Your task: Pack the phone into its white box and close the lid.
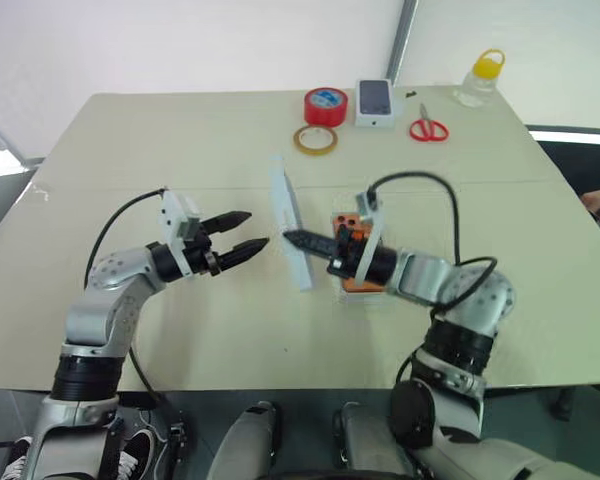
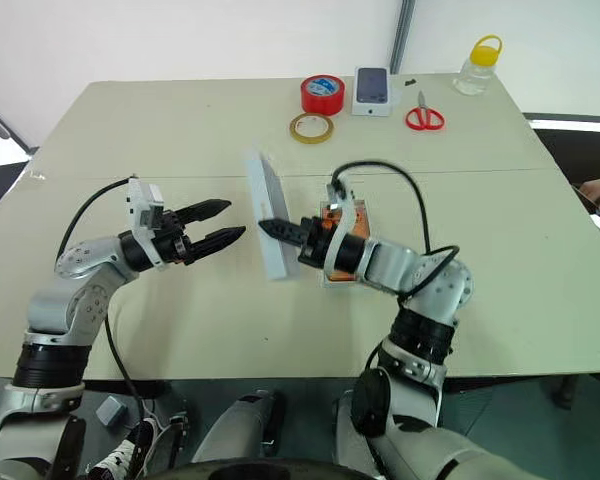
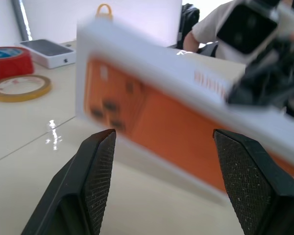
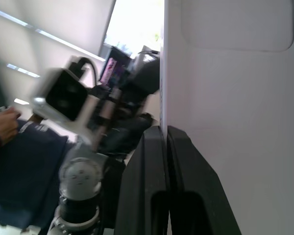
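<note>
The lid (image 1: pixel 289 212) is held up in the air above the middle of the table (image 1: pixel 160 130), leaning a little, between the two grippers. The right gripper (image 1: pixel 289 239) reaches to it from the right side. Its two black fingers (image 4: pixel 154 171) are pressed together with almost no gap and pinch the thin edge of the lid, so the lid is gripped there. On the side of the lid that faces this gripper, a plain white surface with a rounded oblong outline is seen.

The left gripper (image 1: pixel 257 228) is on the other side of the lid and points at it. Its fingers (image 3: pixel 100 169) are spread apart and hold nothing. The lid is just in front of the tips, not between them, and a small gap is visible in the head views. The face of the lid toward the left gripper is orange inside a white border, with dark round spots like camera lenses. It is blurred, so it cannot be told if this is a print or something else.

The phone (image 1: pixel 362 283) lies flat on the table under the right wrist, mostly hidden by the arm. A thin white rim, which seems to be the white box (image 2: pixel 325 281), shows along its side, apart from the lid
</note>
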